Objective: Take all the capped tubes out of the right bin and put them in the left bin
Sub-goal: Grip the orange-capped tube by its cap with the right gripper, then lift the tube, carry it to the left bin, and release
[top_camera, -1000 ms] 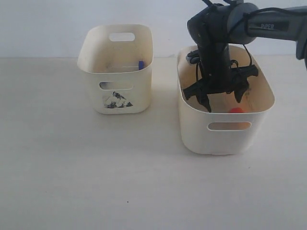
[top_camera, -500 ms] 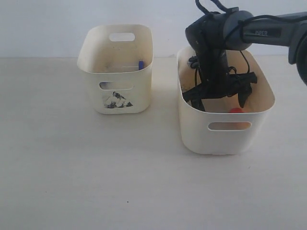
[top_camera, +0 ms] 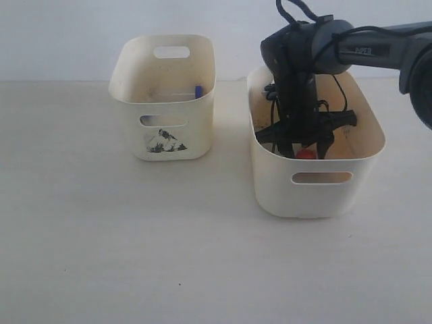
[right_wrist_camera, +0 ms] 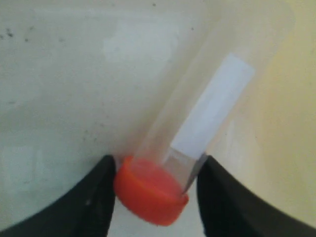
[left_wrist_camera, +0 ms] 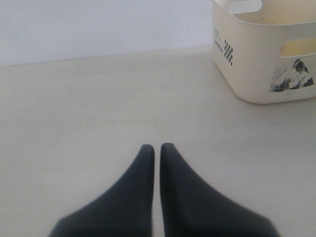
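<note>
Down inside the right bin [top_camera: 271, 182], the right pincer [right_wrist_camera: 157, 167] pinches an orange-capped tube [right_wrist_camera: 197, 113] at its cap end.

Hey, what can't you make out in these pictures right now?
Right wrist view: too close; unclear whether the fingers of the right gripper squeeze the orange-capped tube.
Exterior view: the right bin wall and the arm hide its floor; remaining tubes can't be counted.
Exterior view: the left bin wall hides all but a blue cap.
Left wrist view: the frame edge cuts off the left bin; its inside unseen.
</note>
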Robot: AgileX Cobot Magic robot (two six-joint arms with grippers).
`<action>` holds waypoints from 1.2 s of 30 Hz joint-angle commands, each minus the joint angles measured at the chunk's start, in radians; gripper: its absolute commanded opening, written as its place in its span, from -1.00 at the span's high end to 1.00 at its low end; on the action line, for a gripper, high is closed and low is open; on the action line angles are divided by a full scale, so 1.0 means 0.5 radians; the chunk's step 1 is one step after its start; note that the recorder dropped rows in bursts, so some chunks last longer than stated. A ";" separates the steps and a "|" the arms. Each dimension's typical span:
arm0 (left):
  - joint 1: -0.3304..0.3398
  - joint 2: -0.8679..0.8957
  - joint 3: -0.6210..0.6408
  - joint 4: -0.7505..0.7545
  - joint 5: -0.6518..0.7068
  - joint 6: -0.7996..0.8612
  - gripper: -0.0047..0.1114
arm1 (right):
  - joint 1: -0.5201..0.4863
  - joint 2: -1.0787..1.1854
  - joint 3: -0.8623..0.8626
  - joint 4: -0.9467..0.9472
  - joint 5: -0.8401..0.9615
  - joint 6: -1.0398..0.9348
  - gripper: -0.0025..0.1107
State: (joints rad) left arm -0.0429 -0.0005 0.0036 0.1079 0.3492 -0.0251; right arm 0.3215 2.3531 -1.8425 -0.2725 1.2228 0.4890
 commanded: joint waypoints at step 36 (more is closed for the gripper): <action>-0.003 0.001 -0.007 -0.022 -0.019 -0.019 0.84 | -0.003 -0.650 0.032 0.324 -0.003 -0.361 0.96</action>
State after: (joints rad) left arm -0.0429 -0.0005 0.0036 0.1079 0.3492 -0.0251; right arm 0.3191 2.0991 -1.8247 -0.1409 1.2231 0.3508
